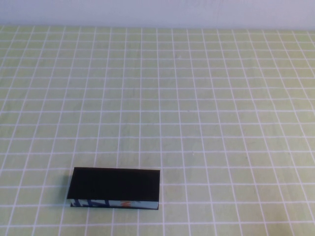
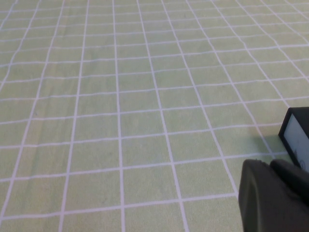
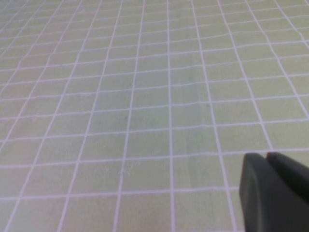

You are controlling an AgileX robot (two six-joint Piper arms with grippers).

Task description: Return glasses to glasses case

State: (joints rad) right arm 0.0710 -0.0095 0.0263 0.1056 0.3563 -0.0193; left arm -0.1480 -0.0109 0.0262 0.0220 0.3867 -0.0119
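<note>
The glasses case (image 1: 114, 188) lies closed on the table near the front, left of centre, its black lid on top and its blue, dark and orange patterned edge facing me. One end of it shows in the left wrist view (image 2: 296, 133). The glasses are not in view. My left gripper (image 2: 270, 166) is shut and empty, low over the cloth just short of the case's end. My right gripper (image 3: 266, 157) is shut and empty over bare cloth. Neither gripper shows in the high view.
A light green tablecloth (image 1: 197, 108) with a white grid covers the whole table. A pale wall (image 1: 157, 10) runs along the far edge.
</note>
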